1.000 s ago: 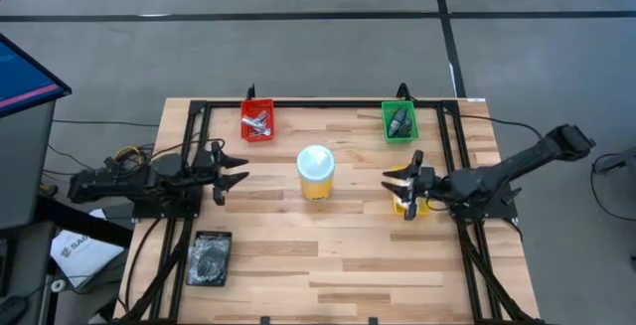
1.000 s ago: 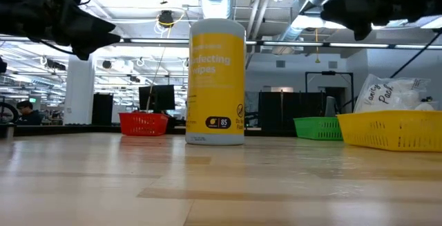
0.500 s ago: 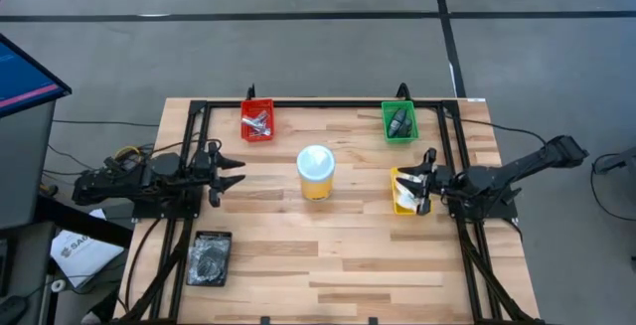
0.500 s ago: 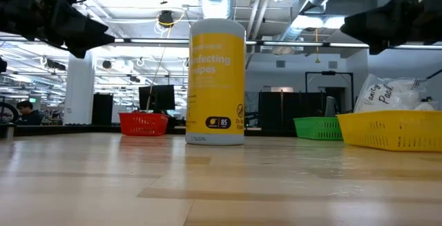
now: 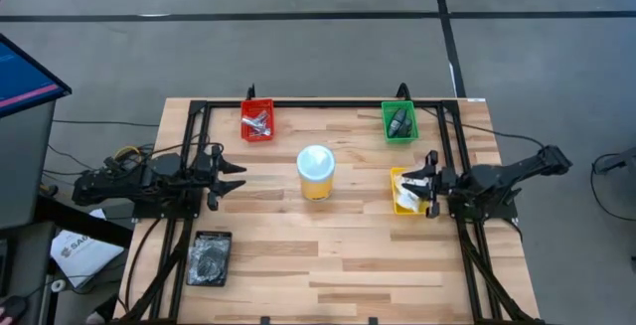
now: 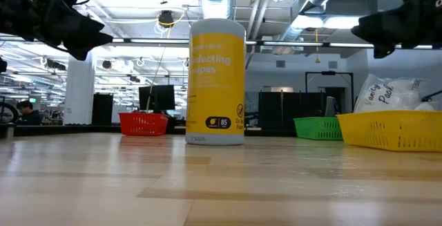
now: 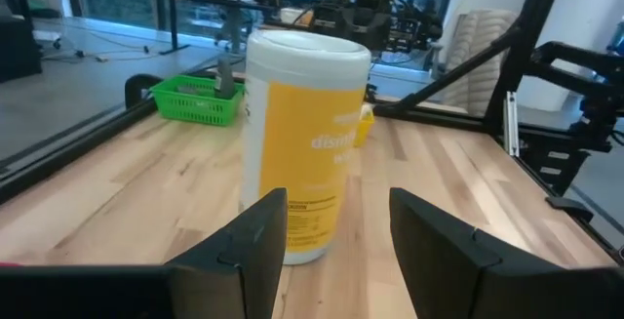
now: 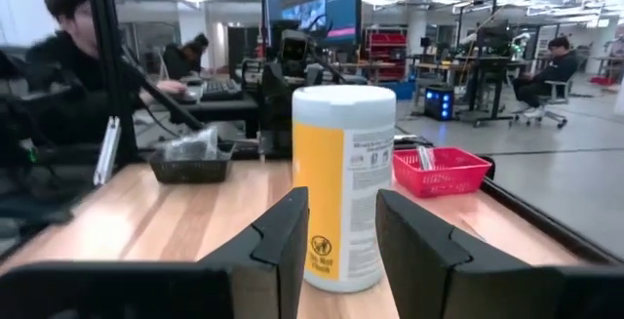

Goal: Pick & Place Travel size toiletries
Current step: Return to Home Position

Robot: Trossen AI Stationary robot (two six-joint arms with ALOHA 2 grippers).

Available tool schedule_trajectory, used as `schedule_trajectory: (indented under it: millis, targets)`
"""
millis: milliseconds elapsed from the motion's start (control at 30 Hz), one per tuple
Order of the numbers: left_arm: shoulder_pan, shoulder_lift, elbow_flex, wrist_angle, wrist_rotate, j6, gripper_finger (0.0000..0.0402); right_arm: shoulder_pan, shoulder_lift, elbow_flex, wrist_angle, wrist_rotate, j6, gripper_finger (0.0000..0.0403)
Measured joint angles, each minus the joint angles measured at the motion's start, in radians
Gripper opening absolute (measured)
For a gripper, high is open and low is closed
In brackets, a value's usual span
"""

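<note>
Nearest the front edge, 1 black tray [image 5: 210, 234] held 1 dark bundle in a clear bag [image 5: 209, 262]. At mid-table the left gripper [image 5: 237, 177] hung with its 2 fingers spread and empty, facing 1 yellow tub [image 5: 316, 173]. Opposite, the right gripper [image 5: 422, 186] hovered at the outer rim of 1 yellow tray [image 5: 397, 174], its 2 fingers likewise apart and holding nothing. White sachets [image 5: 402, 199] lay in that tray, count unclear. At the far edge, 1 red tray [image 5: 245, 116] contained silvery bits [image 5: 260, 122], and 1 green tray [image 5: 387, 121] held dark bottles [image 5: 398, 120], too small to count
</note>
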Motion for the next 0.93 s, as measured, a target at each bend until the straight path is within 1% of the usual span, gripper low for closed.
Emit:
schedule_trajectory:
  millis: [133, 200, 933]
  targets:
    - [0.0, 0.003, 0.0, 0.001, 0.0, -0.013, 0.0172, 0.0, -0.058, 0.0, -0.075, -0.004, 0.077, 0.0113]
    - [0.0, 0.003, 0.0, 0.003, -0.001, -0.006, 0.0172, 0.0, -0.062, 0.001, -0.076, -0.001, 0.106, 0.0113]
    - [0.0, 0.003, 0.0, 0.026, -0.003, -0.012, 0.0172, -0.001, -0.058, 0.001, -0.079, 0.002, 0.11, 0.0113]
